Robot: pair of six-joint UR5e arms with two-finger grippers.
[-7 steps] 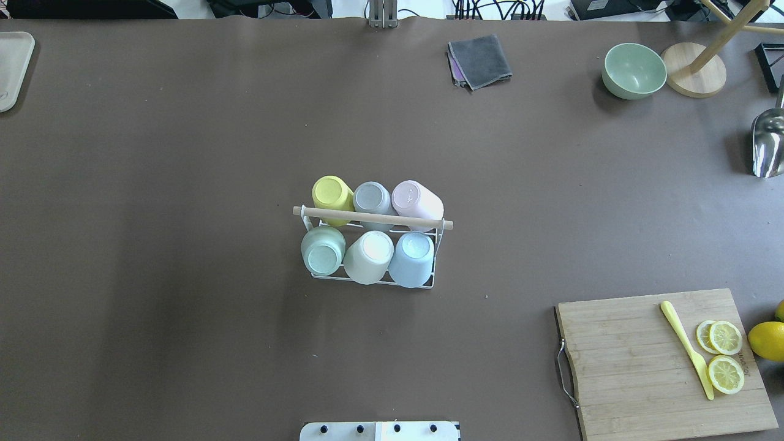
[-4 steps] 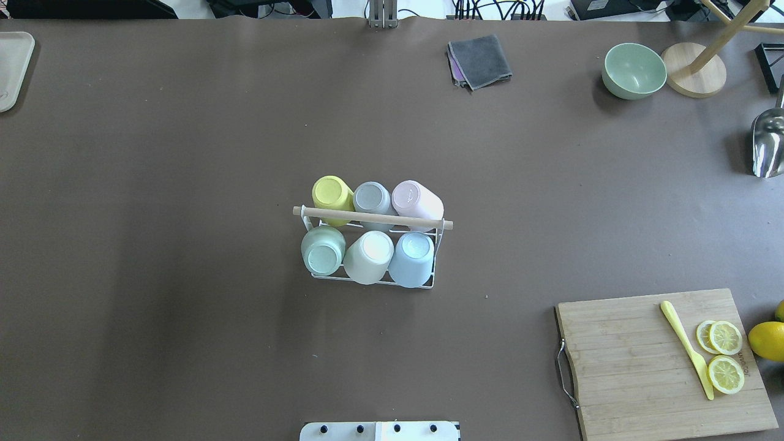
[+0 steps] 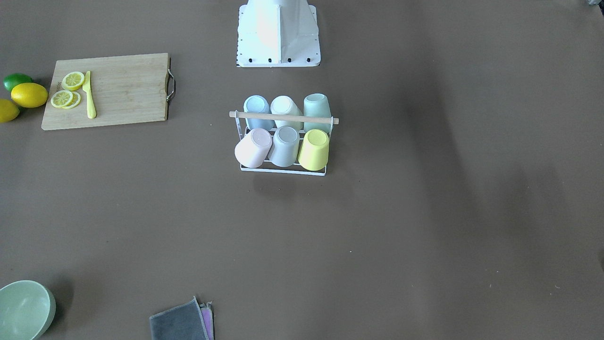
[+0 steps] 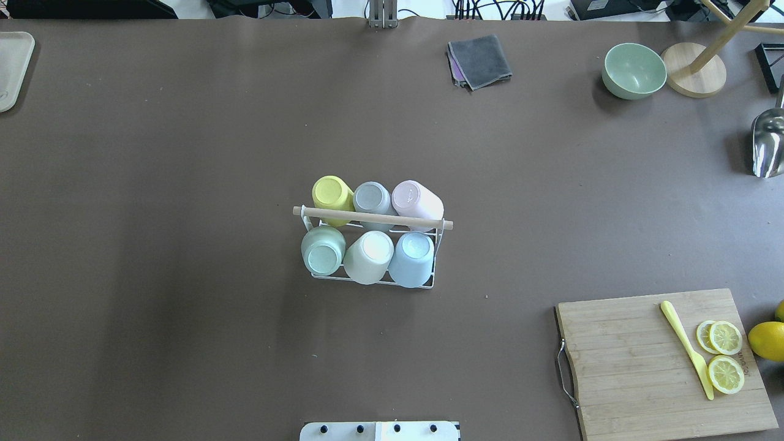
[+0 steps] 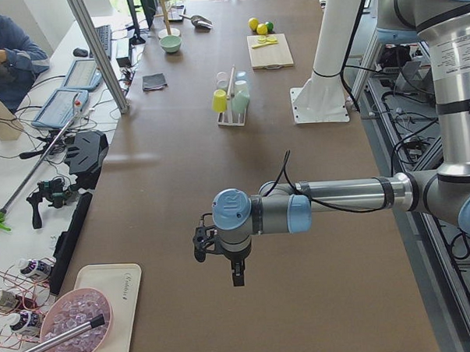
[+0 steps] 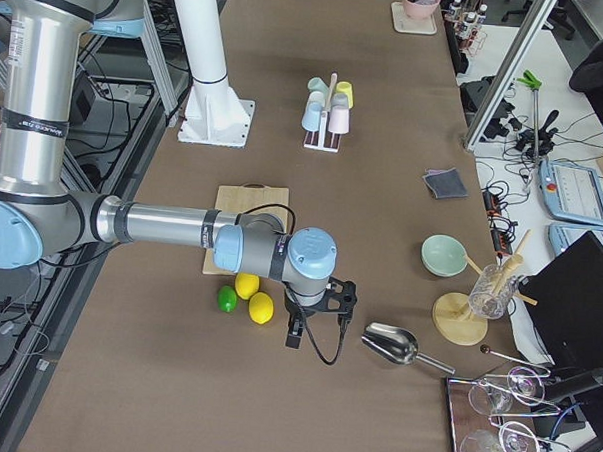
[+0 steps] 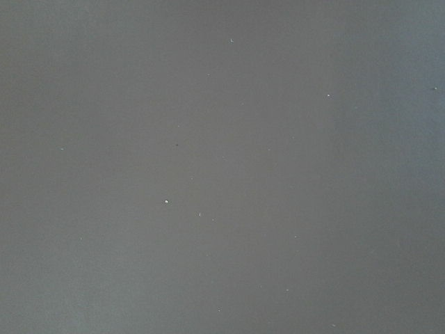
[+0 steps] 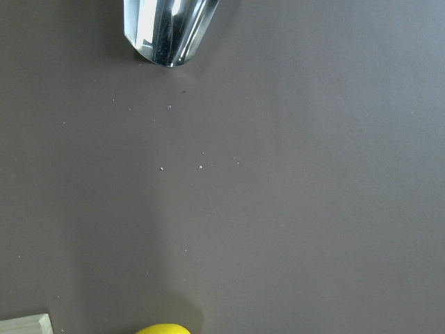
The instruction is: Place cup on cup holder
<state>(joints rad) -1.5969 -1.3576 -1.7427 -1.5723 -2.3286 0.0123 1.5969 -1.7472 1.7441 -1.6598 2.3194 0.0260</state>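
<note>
The cup holder [image 4: 372,217], a white wire rack with a wooden rod handle, stands mid-table and also shows in the front view [image 3: 283,117]. Several cups sit upside down on its prongs: yellow [image 4: 331,193], grey [image 4: 371,198], pink [image 4: 416,199], green [image 4: 323,250], white [image 4: 369,256] and blue [image 4: 411,258]. My left gripper [image 5: 218,265] hangs over bare table far to the rack's left, shown only in the exterior left view. My right gripper [image 6: 317,330] hangs near the lemons at the far right, shown only in the exterior right view. I cannot tell whether either is open or shut.
A wooden cutting board [image 4: 637,367] with lemon slices and a yellow knife [image 4: 686,349] lies front right, beside a lemon [image 4: 767,340]. A green bowl [image 4: 634,70], wooden stand base [image 4: 694,69], metal scoop [image 4: 767,144] and grey cloth [image 4: 479,60] sit at the back. A tray [image 4: 12,67] is far left.
</note>
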